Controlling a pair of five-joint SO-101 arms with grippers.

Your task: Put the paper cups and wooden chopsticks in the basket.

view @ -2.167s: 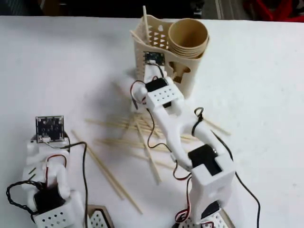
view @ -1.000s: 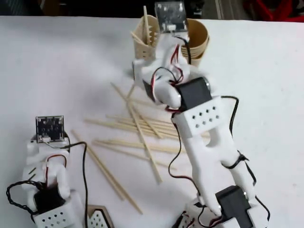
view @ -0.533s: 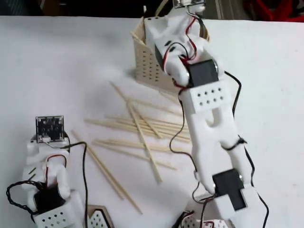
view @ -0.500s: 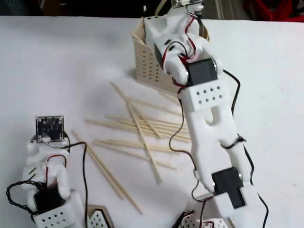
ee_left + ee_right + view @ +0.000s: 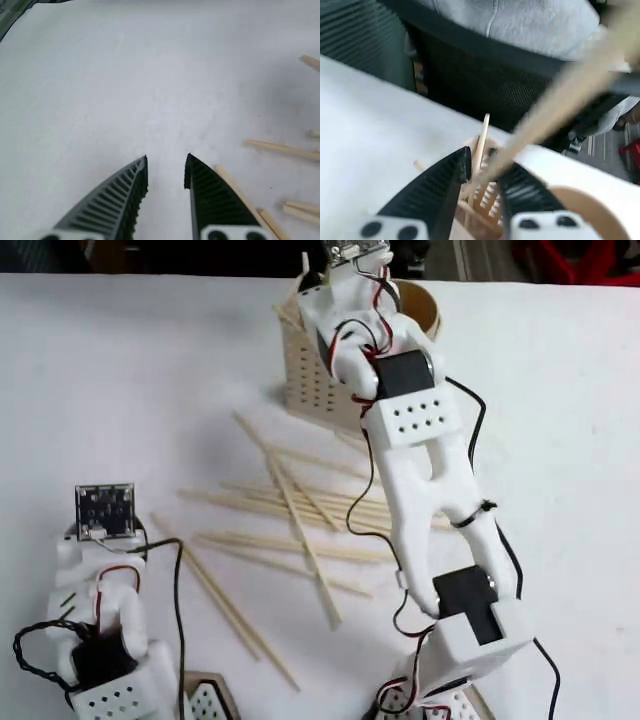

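a: where is the left claw (image 5: 166,159)?
b: at the near left, low over the bare tabletop (image 5: 125,75). its fingers stand a little apart, a narrow gap, and nothing is between them. some ends of chopsticks (image 5: 300,525) lie just beside it.
a: and the rest of these chopsticks?
b: they lie in a crossed heap on the tabletop, in the middle, between the left arm (image 5: 100,630) and the right arm (image 5: 425,480).
a: the basket (image 5: 312,380)?
b: it stands upright at the far side, behind the heap. a few sticks (image 5: 481,137) stand inside it, tilted.
a: what about the right claw (image 5: 482,167)?
b: it hangs above the basket rim and is closed on one chopstick (image 5: 560,100), which points up and away from the fingers at a slant.
a: and the cups (image 5: 428,310)?
b: they are stacked inside the basket, on its right side, partly hidden by the right arm.
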